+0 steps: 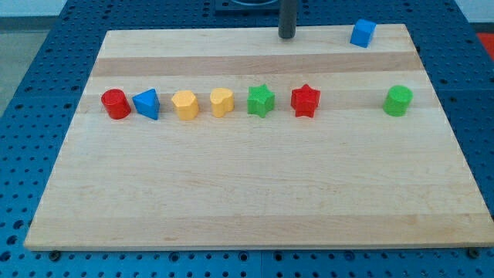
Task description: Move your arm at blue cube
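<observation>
I am seeing no readable text, label, brand, number or sign anywhere; nothing legible is showing on the blocks or the desk (255, 193).

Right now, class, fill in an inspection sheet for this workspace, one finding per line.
Surface: wooden board on blue perforated table.
Job's things: blue cube at board's top edge, right of my tip, apart from it.
Clutter: row of red cylinder, blue triangular block, two yellow blocks, green star, red star; green cylinder alone at right.
Grippers: right one, the dark rod at board's top edge.
Cables: nothing seen.
Surroundings: grey floor at top left, something red at right edge.
</observation>
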